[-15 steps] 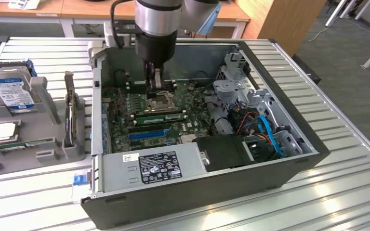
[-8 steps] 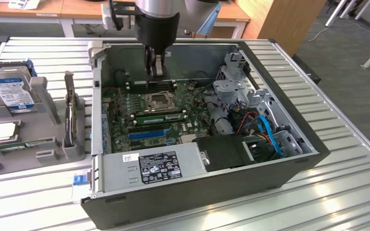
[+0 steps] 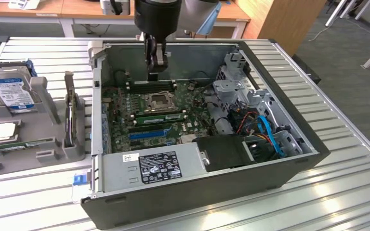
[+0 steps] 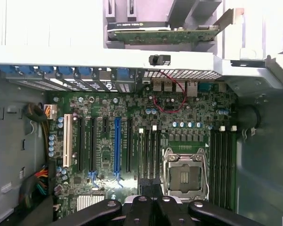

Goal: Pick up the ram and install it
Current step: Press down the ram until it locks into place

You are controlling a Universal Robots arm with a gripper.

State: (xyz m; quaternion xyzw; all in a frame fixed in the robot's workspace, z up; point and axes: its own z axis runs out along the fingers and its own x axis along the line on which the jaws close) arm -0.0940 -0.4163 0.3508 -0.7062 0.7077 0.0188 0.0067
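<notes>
Bench [image 3: 339, 159]: ribbed metal surface carrying an open computer case and a grey holder.
Case [image 3: 191, 202]: dark tower lying on its side with the panel off, filling the middle of the exterior view.
Motherboard [image 3: 172, 127]: green board on the case floor. In the wrist view [image 4: 132, 141] it carries one white slot [image 4: 66, 141], one blue slot [image 4: 117, 146] and several black ones.
Holder [image 3: 50, 154]: grey fixture at 9 o'clock of the case, just beside it.
Power supply [image 3: 152, 166]: silver box at 6 o'clock inside the case. It has a black label with white print and a small white sticker, both too small to read.
Pincer [image 3: 153, 72]: hangs at 12 o'clock over the motherboard, above the black slots beside the socket. Its dark tips [image 4: 153, 202] sit over the board in the wrist view. It is clenched.
Graphics card [image 3: 69, 113]: stands on edge in the holder. The writing on it [image 4: 162, 35] is unreadable.
Hard drive [image 3: 8, 91]: silver, upright at 12 o'clock of the holder, with a blue label whose text is illegible.
Socket [image 3: 159, 101]: metal-framed and open at the board's centre [image 4: 184, 174].
Processor chip [image 3: 4, 131]: square and silver, lying flat in the holder.
Ram [image 3: 25, 143]: what looks like a narrow green stick lying in the holder at 5 o'clock of the processor chip, well apart from the pincer.
</notes>
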